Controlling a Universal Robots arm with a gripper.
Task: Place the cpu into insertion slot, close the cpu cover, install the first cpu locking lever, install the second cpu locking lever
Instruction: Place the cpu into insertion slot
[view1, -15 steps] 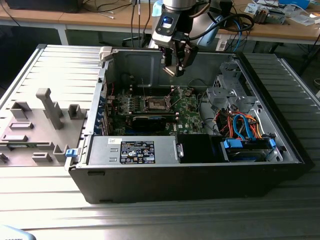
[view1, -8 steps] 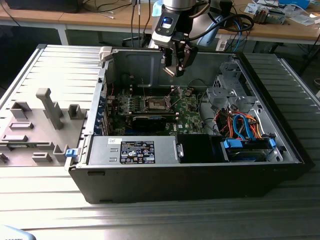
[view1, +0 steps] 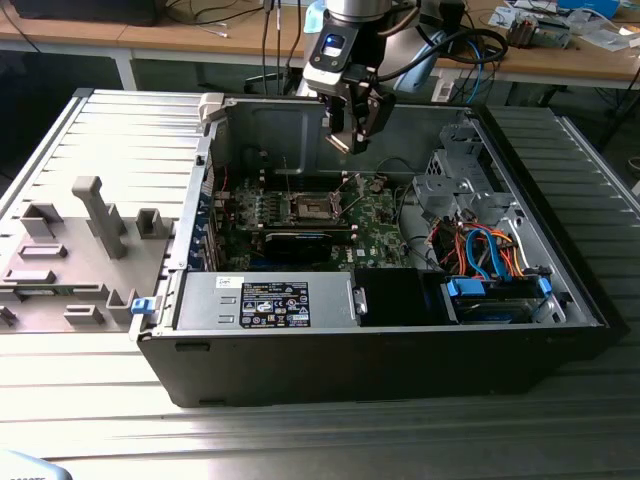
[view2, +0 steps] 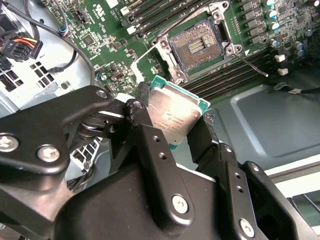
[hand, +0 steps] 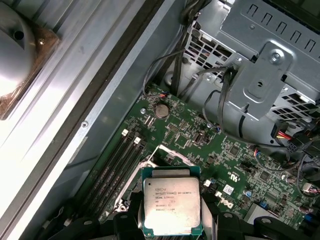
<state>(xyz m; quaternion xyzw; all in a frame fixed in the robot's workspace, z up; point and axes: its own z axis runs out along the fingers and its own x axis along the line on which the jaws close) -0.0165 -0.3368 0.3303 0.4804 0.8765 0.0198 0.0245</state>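
Note:
My gripper (view1: 350, 135) hangs inside the open computer case, above the green motherboard (view1: 375, 225), and is shut on the cpu (view2: 177, 107). The cpu is a flat square chip with a dull silver top, pinched at two opposite edges by the black fingers (view2: 150, 145). In the first wrist view the cpu (hand: 172, 205) sits between the fingers (hand: 127, 222). The insertion slot (view2: 197, 47) lies below and apart from the chip, its dark contact field bare. In the exterior view the slot (view1: 313, 208) is below the gripper. I cannot tell the cpu cover apart from the slot's silvery rim. A thin lever wire (view2: 250, 62) sticks out beside the slot.
Long memory slots (view2: 230, 82) flank the socket. A black expansion card (view1: 300, 240) lies in front of it, and the power supply (view1: 270, 300) in front of that. A metal drive cage (view1: 450, 175) and coloured cables (view1: 480, 250) fill the exterior view's right. A grey fixture tray (view1: 80, 240) stands outside the case.

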